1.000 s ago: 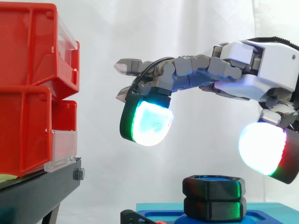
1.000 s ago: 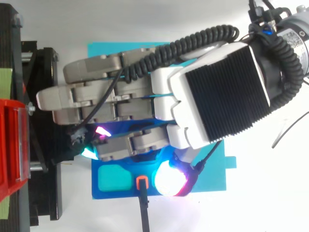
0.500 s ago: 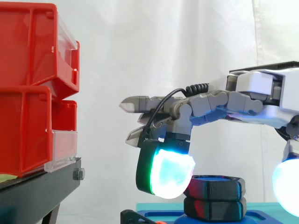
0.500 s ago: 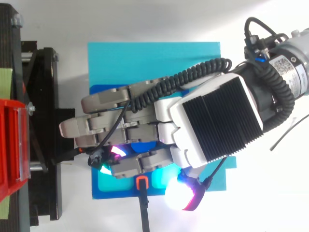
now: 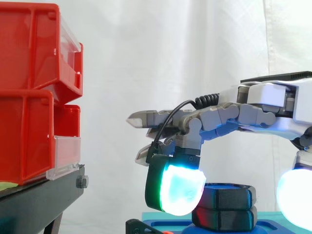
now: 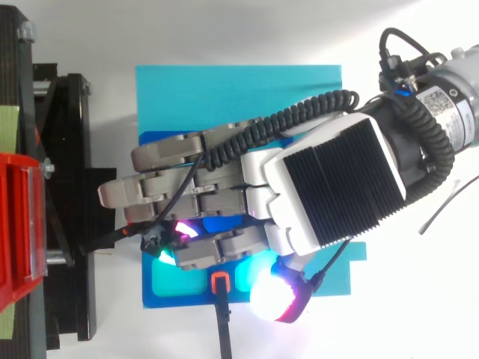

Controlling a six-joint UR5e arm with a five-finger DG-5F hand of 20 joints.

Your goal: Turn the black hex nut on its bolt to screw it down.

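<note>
The black hex nut (image 5: 229, 195) sits on its blue bolt above a second black hex piece (image 5: 225, 217), both on the blue board (image 6: 239, 90). My hand (image 6: 329, 187) hovers low over the nut and hides it in the top view. One finger bends down, its cyan-green pad (image 5: 178, 190) at the nut's left side at nut height. The thumb's white pad (image 5: 296, 197) hangs to the right of the nut, with a gap between them. The other fingers (image 5: 146, 118) stretch out level toward the bins. Nothing is clamped between finger and thumb.
Red bins (image 5: 34, 92) stand stacked on a black stand (image 5: 39, 200) at the left, close to the outstretched fingers. A black piece with an orange clip (image 6: 220, 283) sits at the board's near edge. White surface lies around the board.
The hand has come down and drawn back away from the bins. The bent finger's pad has dropped from above the nut to its left side, and the thumb has sunk lower.
</note>
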